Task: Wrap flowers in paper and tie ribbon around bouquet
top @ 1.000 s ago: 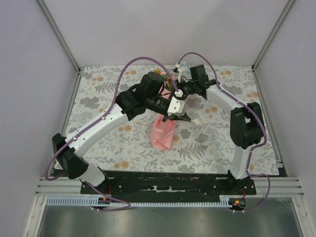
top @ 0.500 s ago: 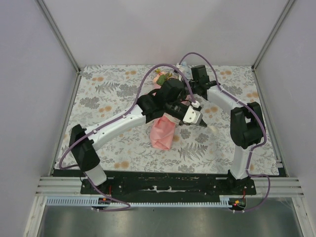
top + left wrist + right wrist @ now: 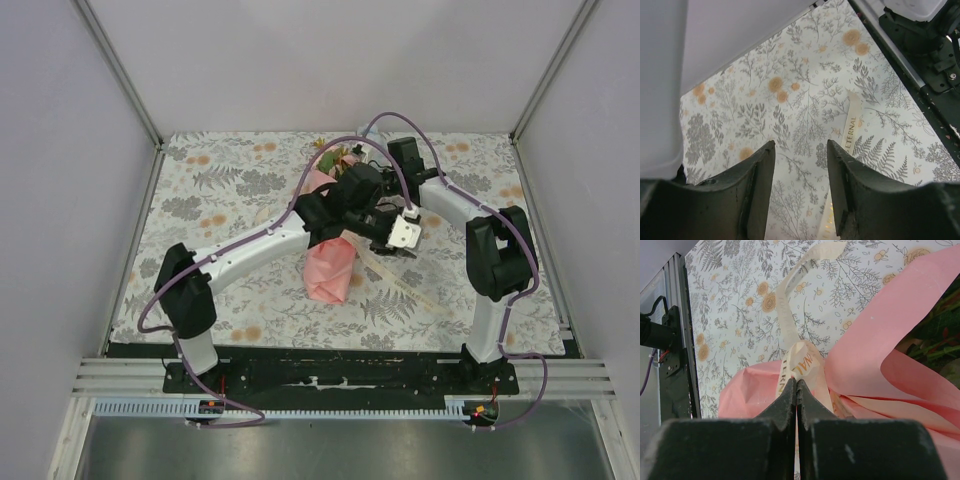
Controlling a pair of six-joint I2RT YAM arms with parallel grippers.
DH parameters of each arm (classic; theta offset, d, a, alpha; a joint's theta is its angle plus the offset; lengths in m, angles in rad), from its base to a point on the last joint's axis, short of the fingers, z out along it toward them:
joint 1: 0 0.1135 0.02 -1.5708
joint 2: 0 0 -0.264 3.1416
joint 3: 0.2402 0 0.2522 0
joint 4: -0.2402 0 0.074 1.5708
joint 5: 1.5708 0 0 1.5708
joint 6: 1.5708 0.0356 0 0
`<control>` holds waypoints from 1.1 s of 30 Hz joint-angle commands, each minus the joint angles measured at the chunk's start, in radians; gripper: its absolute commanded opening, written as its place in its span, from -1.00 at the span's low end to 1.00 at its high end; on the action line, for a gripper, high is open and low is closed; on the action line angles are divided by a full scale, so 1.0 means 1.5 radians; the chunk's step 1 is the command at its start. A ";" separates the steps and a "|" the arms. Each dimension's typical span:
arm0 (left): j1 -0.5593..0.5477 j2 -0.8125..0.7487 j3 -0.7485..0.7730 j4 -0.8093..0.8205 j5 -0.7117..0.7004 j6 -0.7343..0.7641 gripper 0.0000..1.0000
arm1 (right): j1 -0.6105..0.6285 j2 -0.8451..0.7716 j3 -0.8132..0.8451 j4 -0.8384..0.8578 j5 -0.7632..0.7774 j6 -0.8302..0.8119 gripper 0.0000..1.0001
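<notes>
Flat table (image 3: 200, 205) covered by white cloth (image 3: 790, 75) printed with grey ferns, orange blossoms. Near centre lies salmon-pink paper cone bouquet (image 3: 328, 272), narrow end toward near edge, green leaves and blooms (image 3: 335, 157) toward far edge. Just right of cone, cream ribbon strip with gold lettering (image 3: 415, 290) trails flat across cloth

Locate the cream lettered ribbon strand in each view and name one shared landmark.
Top external: the cream lettered ribbon trails diagonally right of the pink paper bouquet.
Left wrist: it lies flat beyond the open left gripper, right of centre.
Right wrist: centre, pinched by the shut right gripper.
Shared landmark: the floral printed tablecloth.
</notes>
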 commanded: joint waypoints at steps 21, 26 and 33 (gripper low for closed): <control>0.419 -0.184 -0.315 0.158 0.018 -0.417 -0.03 | 0.040 -0.081 0.015 -0.034 0.010 -0.040 -1.00; 0.416 -0.113 -0.278 0.154 0.042 -0.355 -0.02 | 0.050 -0.082 0.023 -0.048 0.011 -0.050 -1.00; 0.401 -0.036 -0.230 0.157 0.073 -0.339 -0.18 | 0.058 -0.078 0.028 -0.051 0.018 -0.051 -1.00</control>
